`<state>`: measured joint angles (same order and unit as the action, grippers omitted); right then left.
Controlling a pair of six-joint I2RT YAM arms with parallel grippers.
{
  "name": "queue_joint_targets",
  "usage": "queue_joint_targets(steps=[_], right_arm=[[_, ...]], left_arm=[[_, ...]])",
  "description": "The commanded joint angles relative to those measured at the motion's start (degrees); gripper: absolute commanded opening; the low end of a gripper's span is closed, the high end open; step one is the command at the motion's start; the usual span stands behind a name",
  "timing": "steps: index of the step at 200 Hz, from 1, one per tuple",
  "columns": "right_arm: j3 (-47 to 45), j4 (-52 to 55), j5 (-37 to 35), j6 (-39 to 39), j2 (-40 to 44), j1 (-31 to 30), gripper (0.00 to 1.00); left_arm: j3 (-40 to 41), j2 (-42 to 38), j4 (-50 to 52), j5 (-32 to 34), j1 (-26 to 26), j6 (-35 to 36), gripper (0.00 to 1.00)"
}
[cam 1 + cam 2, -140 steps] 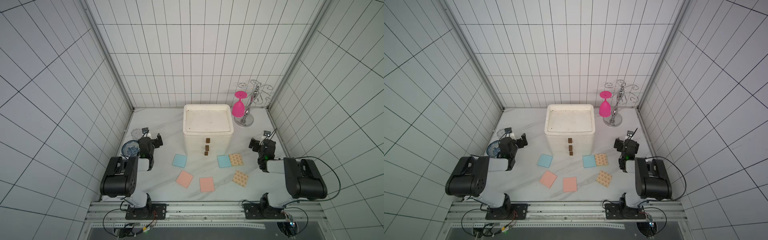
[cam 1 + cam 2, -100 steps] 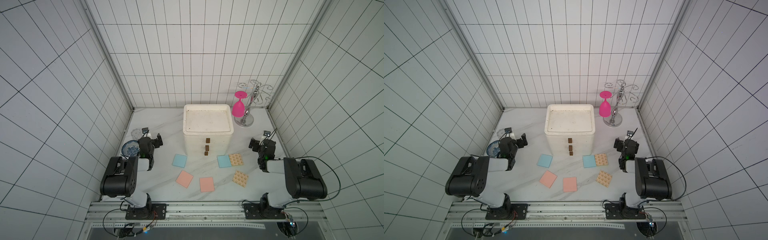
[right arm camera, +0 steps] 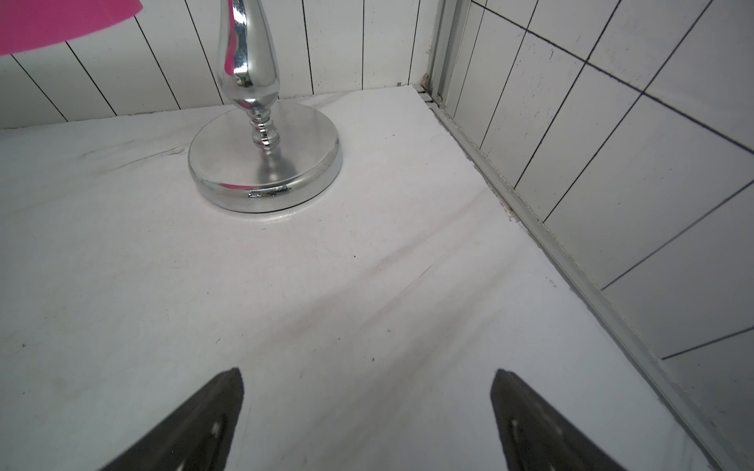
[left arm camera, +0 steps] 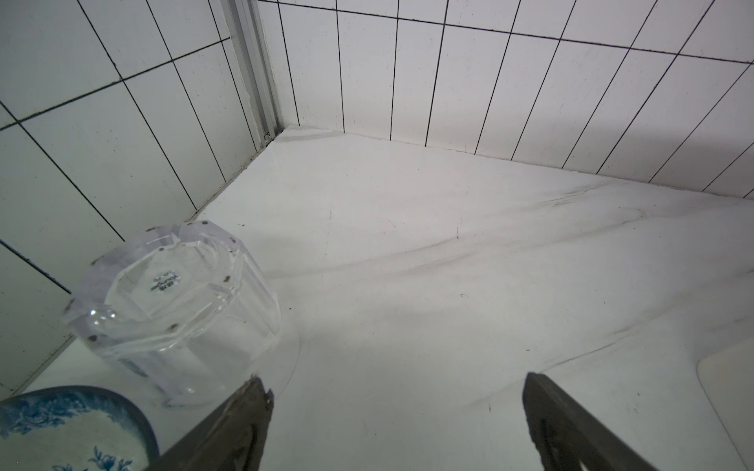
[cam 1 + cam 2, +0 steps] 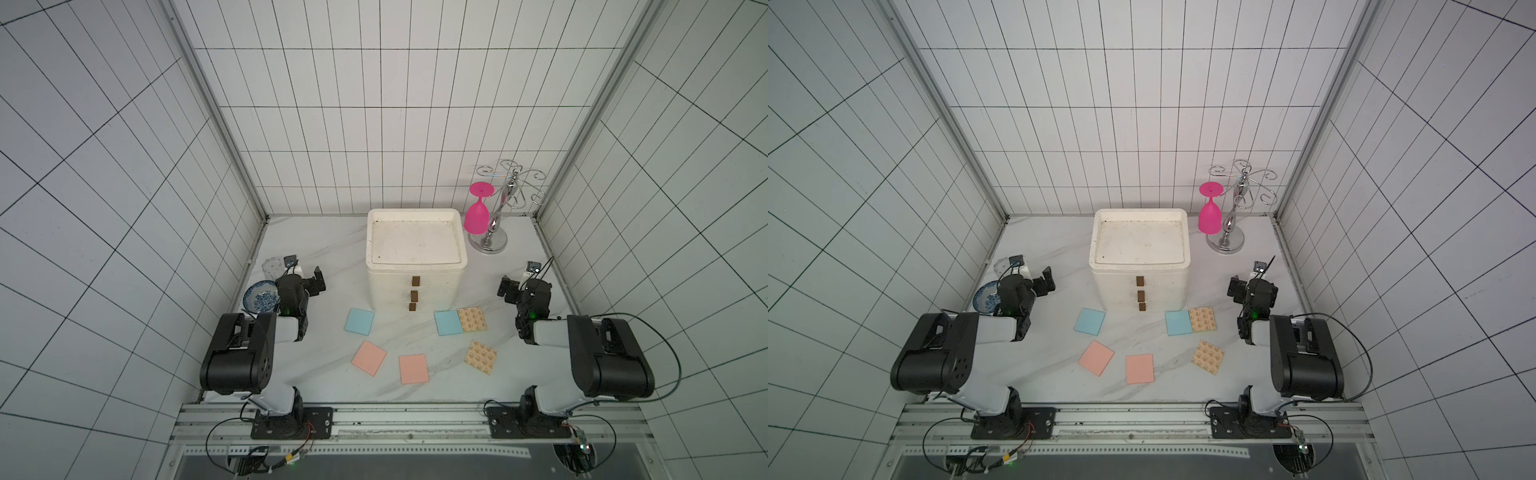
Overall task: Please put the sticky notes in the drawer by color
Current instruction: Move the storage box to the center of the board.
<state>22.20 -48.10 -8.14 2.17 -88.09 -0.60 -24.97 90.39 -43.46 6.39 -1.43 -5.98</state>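
I am looking down on a white marble table [image 5: 332,257] walled in by white tile. The drawer [image 5: 386,286], a cream-white chest with three brown tab handles [image 5: 414,295] stacked on its front, stands near the middle toward the back wall, and all three compartments look pushed in. The sticky notes lie flat on the table in front of it, none inside. One light blue note [image 5: 360,321] sits to the left of the chest's front. A second light blue note [image 5: 448,322] sits to the right, edge to edge with a patterned tan note [image 5: 472,319]. Nearer my side lie two salmon pink notes [image 5: 369,358] [image 5: 413,368] close together, and another tan note [image 5: 481,356] apart on the right, turned at an angle. The left gripper [image 4: 393,378] hangs low over bare table with its jaws spread wide and nothing between them, next to an upturned clear glass [image 4: 175,301] and a blue patterned dish [image 5: 261,296]. The right gripper [image 3: 367,372] is likewise spread wide and empty over bare table. It faces a chrome rack [image 3: 265,163], from which a pink goblet [image 5: 477,214] hangs upside down.
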Motion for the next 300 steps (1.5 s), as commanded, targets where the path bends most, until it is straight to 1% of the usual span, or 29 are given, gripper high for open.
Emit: queue_joint_targets(steps=[1, 166, 188, 201, 215, 232, 251, 261, 268, 277, 290, 300], right_arm=[[1.9, 0.2, 0.3, 0.4, -0.1, 0.6, 0.99], [1.5, -0.3, 0.1, 0.3, 0.0, 0.5, 0.99], [0.1, -1.0, -2.0, 1.2, 2.6, 0.5, 1.00], [0.2, 1.7, -2.5, 1.3, 5.3, 0.5, 1.00], [1.5, 6.9, -2.3, 1.6, 8.0, 0.5, 1.00], [3.2, 13.8, -1.6, 2.8, 11.5, 0.5, 1.00], [4.6, 20.4, 1.2, 5.0, 15.2, 0.4, 0.99], [5.3, 23.2, 2.9, 5.7, 17.1, 0.3, 0.95], [6.4, 27.0, 2.7, 5.7, 18.9, -0.5, 0.94], [7.9, 31.7, 4.1, 6.6, 21.0, -1.0, 0.93], [9.3, 36.0, 7.0, 8.4, 23.9, -1.9, 0.91], [11.2, 40.5, 8.7, 9.8, 25.4, -3.0, 0.89]], left_arm=[[-1.0, -0.9, -0.1, 0.2, 0.2, 0.5, 0.99], [-1.1, -0.9, -0.1, 0.3, 0.2, 0.4, 0.99], [-0.9, -1.3, -0.6, -0.3, 0.2, 0.7, 0.99], [-1.0, -2.6, -0.9, -1.8, 0.5, 2.1, 0.99], [-2.5, -5.1, 3.9, -0.5, 0.9, 2.2, 0.99], [-5.7, -8.6, 14.5, -0.4, 1.0, 1.1, 0.99], [-8.3, -12.6, 23.4, 1.4, 0.9, -4.3, 0.99], [-9.8, -15.0, 28.2, 0.4, 0.8, -6.7, 0.99], [-10.8, -16.5, 31.4, -0.5, 0.7, -9.2, 0.99], [-12.2, -18.8, 35.8, -2.7, 0.1, -12.6, 0.99], [-14.2, -20.9, 40.7, -11.5, -1.5, -16.9, 0.99], [-14.6, -21.6, 41.0, -18.2, -2.8, -20.5, 0.99]])
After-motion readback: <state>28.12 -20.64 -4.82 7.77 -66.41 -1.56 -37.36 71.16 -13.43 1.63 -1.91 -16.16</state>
